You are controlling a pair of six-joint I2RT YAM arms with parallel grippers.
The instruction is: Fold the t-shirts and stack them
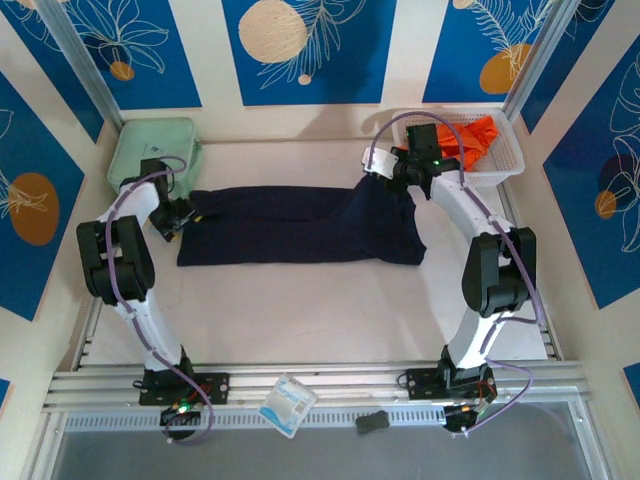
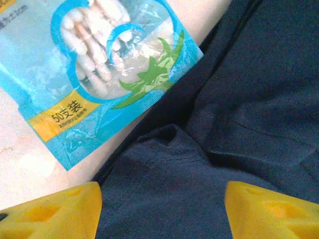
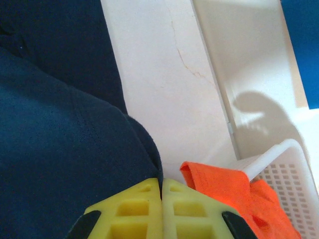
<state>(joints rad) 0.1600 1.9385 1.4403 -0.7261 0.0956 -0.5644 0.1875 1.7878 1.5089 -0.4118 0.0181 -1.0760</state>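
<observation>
Two left fingers (image 2: 55,211) flank navy t-shirt (image 2: 239,99); right fingers (image 3: 134,211) pinch it.

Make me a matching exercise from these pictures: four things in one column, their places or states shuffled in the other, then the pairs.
Things:
1. navy t-shirt
2. orange t-shirt
3. left gripper
4. right gripper

Places or states:
A. in the white basket
B. open, above dark cloth
C. lying across the middle of the table
D. shut on an edge of the navy t-shirt

Pairs: 1-C, 2-A, 3-B, 4-D
</observation>
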